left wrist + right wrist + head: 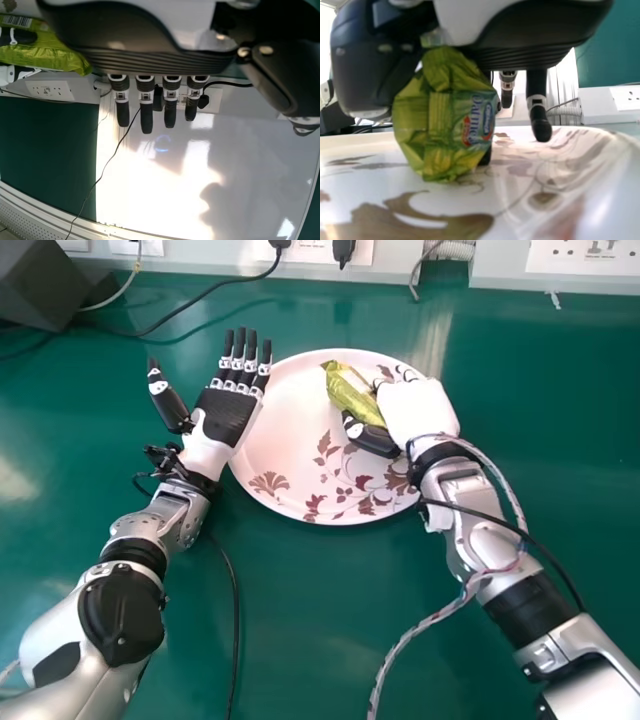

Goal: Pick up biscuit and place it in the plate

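My right hand (418,412) is over the right part of the plate (290,430), its thumb and fingers holding the green biscuit packet (352,394). In the right wrist view the biscuit packet (442,120) is between the thumb and fingers of my right hand (530,50), low over the flowered plate (510,185); whether it touches the plate I cannot tell. My left hand (228,415) is at the plate's left edge, palm up with fingers straight. In the left wrist view the fingers of my left hand (146,102) are extended, and the packet (50,50) shows beyond.
A green table (300,640) carries the plate. A dark box (45,285) with cables stands at the back left, and wall sockets (590,255) line the back edge. A black cable (235,610) runs over the table between my arms.
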Controlling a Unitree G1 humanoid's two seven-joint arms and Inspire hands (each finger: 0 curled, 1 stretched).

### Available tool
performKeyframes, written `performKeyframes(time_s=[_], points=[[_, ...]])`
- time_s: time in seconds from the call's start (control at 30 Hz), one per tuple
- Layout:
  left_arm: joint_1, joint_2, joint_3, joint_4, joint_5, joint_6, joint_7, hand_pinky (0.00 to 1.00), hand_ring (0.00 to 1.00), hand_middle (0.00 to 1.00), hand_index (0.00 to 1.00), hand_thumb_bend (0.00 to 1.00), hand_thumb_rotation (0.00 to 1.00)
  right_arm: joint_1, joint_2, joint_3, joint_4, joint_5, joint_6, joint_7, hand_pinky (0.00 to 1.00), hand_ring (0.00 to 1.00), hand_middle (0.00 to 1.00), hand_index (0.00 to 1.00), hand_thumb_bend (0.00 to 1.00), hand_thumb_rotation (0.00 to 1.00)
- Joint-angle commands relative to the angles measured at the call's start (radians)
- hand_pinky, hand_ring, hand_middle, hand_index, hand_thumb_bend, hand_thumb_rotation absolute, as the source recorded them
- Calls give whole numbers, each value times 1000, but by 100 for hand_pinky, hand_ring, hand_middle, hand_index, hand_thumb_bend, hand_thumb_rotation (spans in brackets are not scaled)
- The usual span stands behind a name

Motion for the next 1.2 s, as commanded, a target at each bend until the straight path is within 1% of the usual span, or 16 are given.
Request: performKeyframes(time_s=[0.0,0.07,0.17,0.27,0.33,0.4,0.47,0.57,0.67,0.8,0.9,1.07,1.17], points=[[14,-4,-9,2,12,-19,-11,88,87,93,95,98,36,68,4,30,57,52,-22,70,16,23,31,49,29,0],[16,-9,-16,-1,20,-44,-28,88,87,93,95,98,36,69,2,31,55,63,-22,73,17,24,32,49,34,0],[18,-12,-16,1,21,-57,-38,89,87,93,95,98,36,71,-2,34,46,74,-17,74,20,26,36,50,42,0],[21,-17,-26,-1,31,-79,-41,89,88,94,95,98,36,70,-2,38,42,78,-13,73,23,30,46,51,55,0],[24,-16,-32,1,36,-74,-63,89,87,93,95,98,36,72,-1,35,43,84,-19,61,26,33,50,52,56,0],[26,-13,-39,2,41,-69,-89,89,87,93,95,98,36,73,0,35,36,87,-18,60,29,36,53,55,55,1],[29,-12,-43,4,43,-69,-102,90,88,94,95,98,36,73,3,34,30,91,-15,61,31,38,55,57,57,6],[31,-11,-44,4,49,-69,-117,90,88,94,95,98,37,69,6,39,32,89,-18,56,32,39,56,58,56,14],[32,-11,-39,6,46,-62,-114,90,88,94,95,97,37,64,14,40,34,91,-20,46,32,40,56,59,56,20],[34,-11,-38,4,45,-57,-114,90,89,94,96,97,37,52,30,42,41,93,-16,45,32,40,57,58,61,20],[37,-10,-42,1,46,-57,-136,90,89,94,97,97,38,39,43,45,51,95,-14,47,33,41,58,58,63,22],[42,-10,-45,-3,48,-56,-166,90,89,95,97,96,38,23,64,49,55,99,-4,45,33,41,63,59,67,37],[42,-9,-47,-3,49,-50,-180,90,89,94,97,96,36,19,74,42,54,110,-2,33,34,42,66,60,70,42]])
